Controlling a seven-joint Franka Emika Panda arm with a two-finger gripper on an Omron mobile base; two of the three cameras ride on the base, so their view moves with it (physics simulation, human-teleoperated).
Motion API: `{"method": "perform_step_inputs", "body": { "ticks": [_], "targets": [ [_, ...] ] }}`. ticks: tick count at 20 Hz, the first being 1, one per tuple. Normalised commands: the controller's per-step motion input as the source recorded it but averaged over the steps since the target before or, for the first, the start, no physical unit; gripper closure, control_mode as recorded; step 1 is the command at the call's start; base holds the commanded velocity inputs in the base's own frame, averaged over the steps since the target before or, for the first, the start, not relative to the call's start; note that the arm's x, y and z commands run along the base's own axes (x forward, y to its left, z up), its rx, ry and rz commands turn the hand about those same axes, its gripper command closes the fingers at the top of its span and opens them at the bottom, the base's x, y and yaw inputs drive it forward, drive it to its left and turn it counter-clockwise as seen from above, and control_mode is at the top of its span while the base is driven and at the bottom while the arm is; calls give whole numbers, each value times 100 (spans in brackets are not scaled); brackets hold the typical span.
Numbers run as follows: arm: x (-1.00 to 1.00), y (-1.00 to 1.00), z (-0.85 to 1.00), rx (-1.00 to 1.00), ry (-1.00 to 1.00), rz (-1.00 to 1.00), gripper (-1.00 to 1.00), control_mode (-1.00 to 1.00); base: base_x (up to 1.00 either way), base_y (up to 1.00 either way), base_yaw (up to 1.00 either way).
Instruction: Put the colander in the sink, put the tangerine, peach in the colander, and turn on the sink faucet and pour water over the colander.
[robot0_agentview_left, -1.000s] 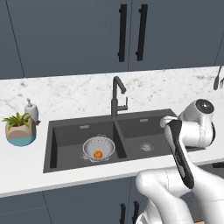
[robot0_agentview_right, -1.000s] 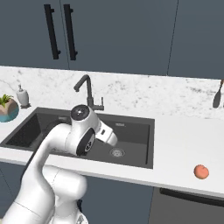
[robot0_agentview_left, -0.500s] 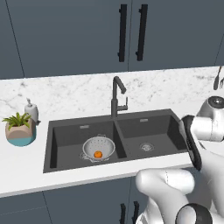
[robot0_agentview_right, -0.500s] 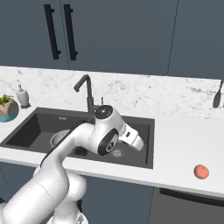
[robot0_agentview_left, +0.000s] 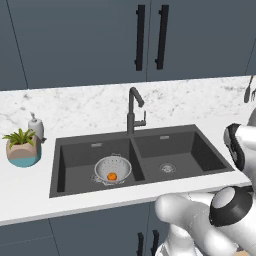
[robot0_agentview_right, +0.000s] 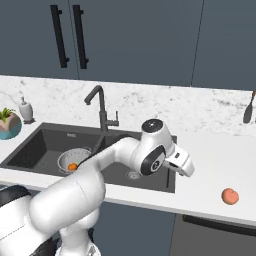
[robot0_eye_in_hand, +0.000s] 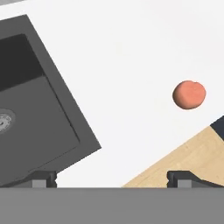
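The silvery colander (robot0_agentview_left: 112, 169) sits in the left basin of the dark sink (robot0_agentview_left: 80, 150), and the orange tangerine (robot0_agentview_left: 112, 176) lies inside it. From the other side the colander (robot0_agentview_right: 75, 159) and tangerine (robot0_agentview_right: 73, 166) show again. Alone on the white counter, to the right of the sink, lies the peach (robot0_agentview_right: 230, 196). My gripper (robot0_agentview_right: 187, 170) hovers over the sink's right edge and faces the peach (robot0_eye_in_hand: 189, 94). It is open, with its fingertips (robot0_eye_in_hand: 43, 178) wide apart and nothing between them. The faucet (robot0_agentview_left: 132, 110) stands behind the divider; no water shows.
A plant pot (robot0_agentview_left: 22, 150) and a soap dispenser (robot0_agentview_left: 35, 125) stand left of the sink. A dark utensil (robot0_agentview_right: 248, 110) leans at the back right. Just past the peach the counter's front edge drops to the wooden floor (robot0_eye_in_hand: 188, 162).
The arm has swung right, from above the right basin toward the counter beside the sink. The gripper stayed open. Colander, tangerine and peach have not moved.
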Motion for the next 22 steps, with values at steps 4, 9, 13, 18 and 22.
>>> {"method": "perform_step_inputs", "body": {
  "ticks": [4, 9, 13, 18, 22],
  "targets": [
    [-4, -72, 0, 6, 11, -2, -100, -100, 0, 0, 0],
    [-25, -58, -12, 6, 9, 0, -100, -100, 0, 0, 0],
    [-13, -40, -18, 2, 5, 0, -100, -100, 0, 0, 0],
    [0, -34, -29, 0, 1, 0, -100, -100, 0, 0, 0],
    [0, -33, -31, 0, 0, 0, -100, -100, 0, 0, 0]
  ]
}}
